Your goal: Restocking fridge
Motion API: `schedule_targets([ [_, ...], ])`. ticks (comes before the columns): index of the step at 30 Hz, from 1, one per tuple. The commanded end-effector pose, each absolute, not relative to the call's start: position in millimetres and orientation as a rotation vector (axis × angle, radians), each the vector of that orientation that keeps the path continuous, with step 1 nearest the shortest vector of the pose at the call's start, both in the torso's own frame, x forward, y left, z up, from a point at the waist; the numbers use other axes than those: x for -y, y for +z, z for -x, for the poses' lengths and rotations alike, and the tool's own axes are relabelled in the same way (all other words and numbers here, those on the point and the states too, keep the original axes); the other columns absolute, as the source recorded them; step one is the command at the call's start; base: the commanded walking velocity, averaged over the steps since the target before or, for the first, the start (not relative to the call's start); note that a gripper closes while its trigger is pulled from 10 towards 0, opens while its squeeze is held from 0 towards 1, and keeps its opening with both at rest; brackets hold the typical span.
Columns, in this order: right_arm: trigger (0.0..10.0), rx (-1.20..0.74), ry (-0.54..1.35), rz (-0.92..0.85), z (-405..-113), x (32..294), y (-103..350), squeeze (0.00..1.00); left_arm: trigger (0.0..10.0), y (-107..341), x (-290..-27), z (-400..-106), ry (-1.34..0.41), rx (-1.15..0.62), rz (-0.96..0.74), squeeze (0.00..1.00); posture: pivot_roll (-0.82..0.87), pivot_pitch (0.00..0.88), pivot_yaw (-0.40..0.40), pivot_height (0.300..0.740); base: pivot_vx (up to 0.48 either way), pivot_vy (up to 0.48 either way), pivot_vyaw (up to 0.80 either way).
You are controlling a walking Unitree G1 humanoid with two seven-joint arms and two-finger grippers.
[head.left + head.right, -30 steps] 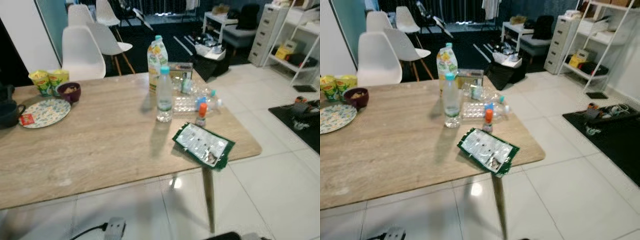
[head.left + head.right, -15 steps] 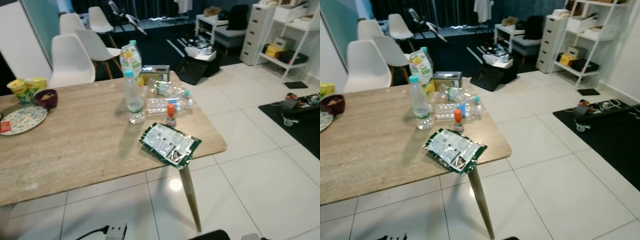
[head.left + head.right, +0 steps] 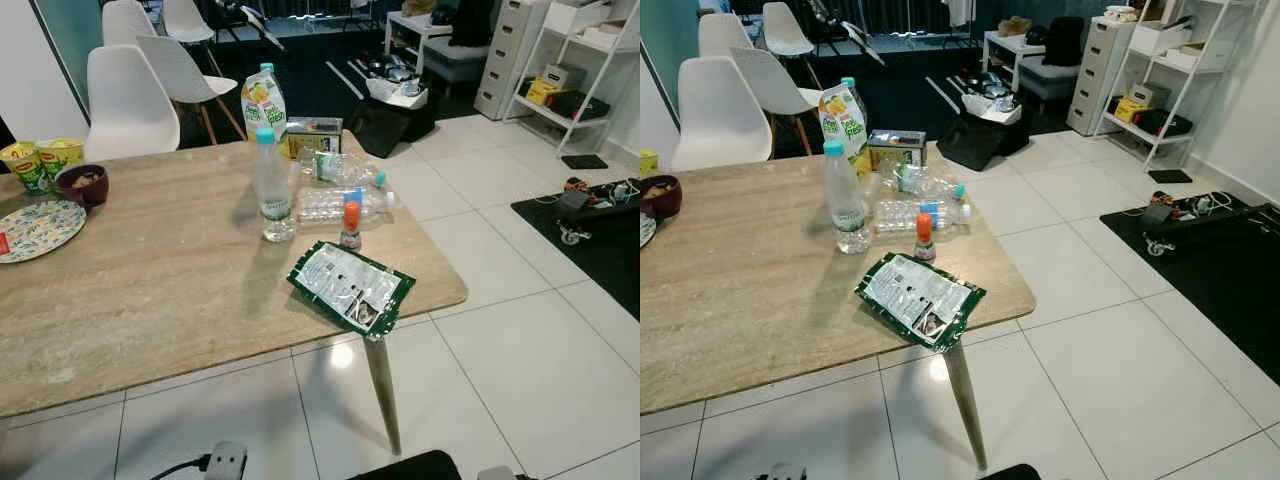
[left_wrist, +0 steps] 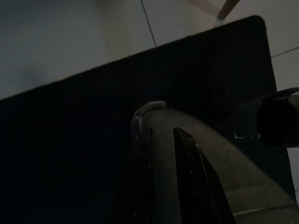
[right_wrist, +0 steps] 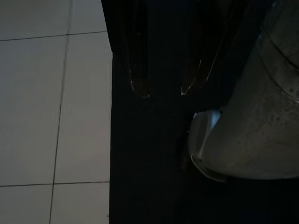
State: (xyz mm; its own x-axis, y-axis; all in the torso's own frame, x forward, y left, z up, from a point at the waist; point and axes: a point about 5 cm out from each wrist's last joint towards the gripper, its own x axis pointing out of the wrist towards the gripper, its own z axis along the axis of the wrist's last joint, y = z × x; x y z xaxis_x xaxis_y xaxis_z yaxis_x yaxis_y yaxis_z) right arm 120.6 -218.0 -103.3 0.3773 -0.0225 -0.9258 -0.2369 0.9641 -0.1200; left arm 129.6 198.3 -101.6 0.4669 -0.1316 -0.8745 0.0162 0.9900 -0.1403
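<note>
Several bottles nearer, table shifted left

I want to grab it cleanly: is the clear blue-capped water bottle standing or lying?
Upright. The clear plastic water bottle with the blue cap stands on its base on the wooden table, cap up.

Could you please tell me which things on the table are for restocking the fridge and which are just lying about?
For the fridge:
upright water bottle
juice bottle
lying water bottles
small orange-capped bottle

Lying about:
green packet
patterned plate
dark bowl
yellow cups
</note>
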Motion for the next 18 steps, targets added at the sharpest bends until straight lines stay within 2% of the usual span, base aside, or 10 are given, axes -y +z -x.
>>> schedule_targets([
  [1, 10.0, -1.191, 0.148, 0.273, -118.5, 216.5, -104.4, 0.0, 10.0, -101.6, -205.9, -126.5, -0.073, -1.097, 0.103, 0.0, 0.03, 0.0, -0.008, 0.74, 0.0, 0.0, 0.0],
  [8, 10.0, -1.181, 0.111, 0.299, -120.7, 220.3, -103.2, 0.0, 10.0, -101.5, -201.7, -129.0, -0.086, -1.091, 0.109, 0.0, 0.03, 0.0, -0.006, 0.74, 0.0, 0.0, 0.0],
  [9, 10.0, -1.176, 0.109, 0.297, -121.4, 220.8, -102.8, 0.35, 10.0, -101.3, -201.1, -129.7, -0.091, -1.089, 0.109, 0.0, 0.02, 0.0, -0.005, 0.74, 0.0, 0.0, 0.0],
  [10, 10.0, -1.174, 0.107, 0.295, -121.7, 221.1, -102.6, 0.35, 10.0, -101.2, -200.9, -130.1, -0.094, -1.088, 0.109, 0.0, 0.03, 0.0, -0.004, 0.74, 0.0, 0.0, 0.0],
  [11, 10.0, -1.173, 0.107, 0.295, -121.8, 221.1, -102.6, 1.0, 10.0, -101.0, -200.8, -130.3, -0.098, -1.087, 0.109, 0.0, 0.03, 0.0, -0.004, 0.74, 0.0, 0.0, 0.0],
  [18, 10.0, -1.157, 0.05, 0.352, -124.5, 231.7, -99.6, 1.0, 10.0, -101.2, -200.6, -129.9, -0.1, -1.09, 0.112, 0.0, 0.03, 0.0, -0.007, 0.74, 0.0, 0.0, 0.0],
])
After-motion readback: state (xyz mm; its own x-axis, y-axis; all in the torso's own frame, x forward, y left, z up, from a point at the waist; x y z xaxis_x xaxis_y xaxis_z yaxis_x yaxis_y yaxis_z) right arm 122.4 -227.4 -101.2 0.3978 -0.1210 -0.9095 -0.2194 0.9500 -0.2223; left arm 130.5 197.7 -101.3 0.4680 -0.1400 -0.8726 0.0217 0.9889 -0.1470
